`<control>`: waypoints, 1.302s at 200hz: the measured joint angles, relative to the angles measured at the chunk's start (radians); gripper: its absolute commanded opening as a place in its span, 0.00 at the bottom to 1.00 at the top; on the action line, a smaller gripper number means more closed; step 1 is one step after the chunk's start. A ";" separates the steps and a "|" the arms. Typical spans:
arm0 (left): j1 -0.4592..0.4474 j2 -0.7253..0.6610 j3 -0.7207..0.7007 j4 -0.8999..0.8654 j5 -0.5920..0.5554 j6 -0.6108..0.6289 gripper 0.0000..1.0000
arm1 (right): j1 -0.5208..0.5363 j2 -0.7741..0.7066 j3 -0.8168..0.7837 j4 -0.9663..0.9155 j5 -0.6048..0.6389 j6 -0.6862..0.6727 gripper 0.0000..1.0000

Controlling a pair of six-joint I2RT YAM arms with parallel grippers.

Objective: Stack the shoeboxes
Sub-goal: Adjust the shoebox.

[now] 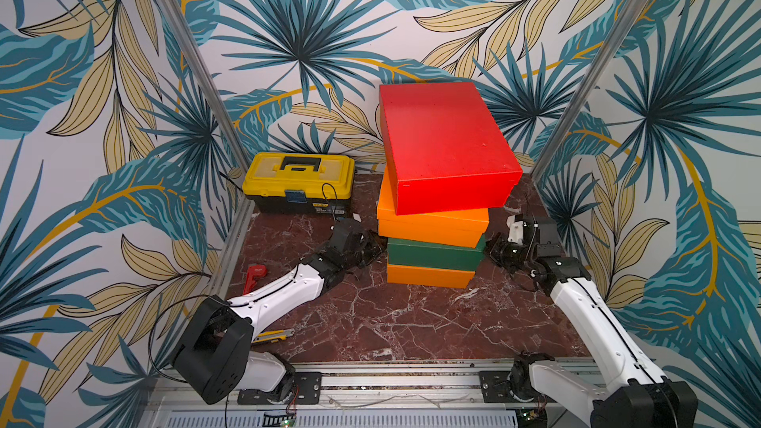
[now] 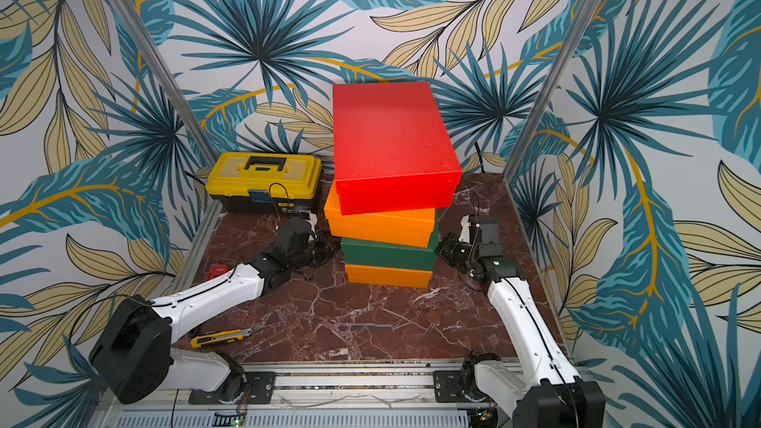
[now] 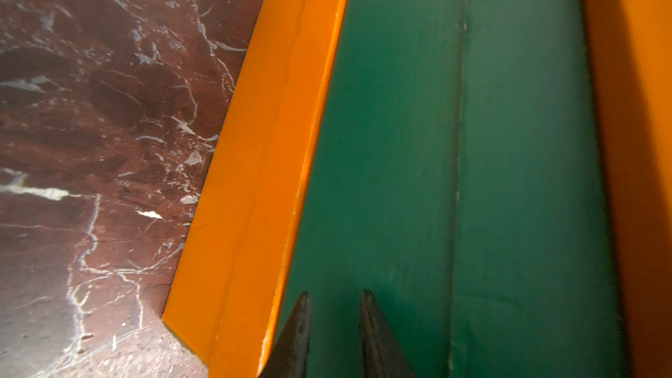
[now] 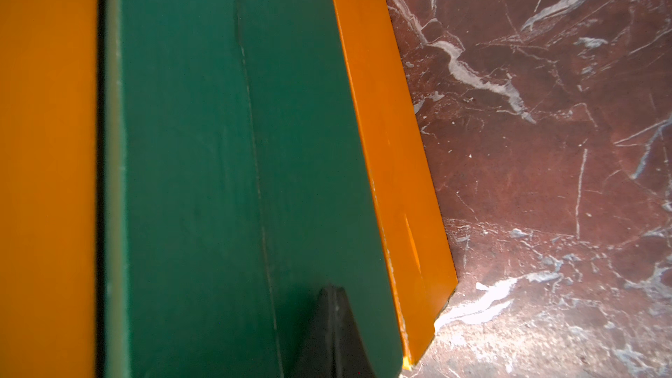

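Your left gripper (image 3: pixel 335 294) is a bit parted, right gripper (image 4: pixel 331 289) closed, both at the green box (image 1: pixel 436 255); nudge evenly or the crooked red box (image 1: pixel 447 146) could slide.

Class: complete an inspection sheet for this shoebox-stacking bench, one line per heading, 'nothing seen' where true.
Surface: dark red marble-patterned tabletop, white-veined.
Job's things: one stack, bottom up: matte orange lidded box, dark green box, second orange box, red box, twisted and overhanging.
Clutter: yellow-and-black plastic toolbox at the back; red wrench-like tool and yellow utility knife by the left arm.
Grippers: left gripper slightly open, right gripper shut; tips at opposite sides of the green box, holding nothing.
Cables: thin black wire looping before the toolbox.
Surroundings: leaf-print walls, aluminium corner posts.
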 measured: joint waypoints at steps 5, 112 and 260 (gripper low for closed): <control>0.003 -0.003 -0.003 0.000 0.003 0.000 0.27 | 0.000 0.000 0.000 0.000 -0.002 0.000 0.00; 0.011 -0.031 -0.019 0.000 0.071 0.000 0.27 | -0.053 -0.034 0.040 -0.046 -0.043 -0.031 0.00; 0.068 -0.346 -0.019 -0.222 -0.072 0.076 0.29 | -0.067 -0.071 0.109 -0.114 -0.069 -0.053 0.00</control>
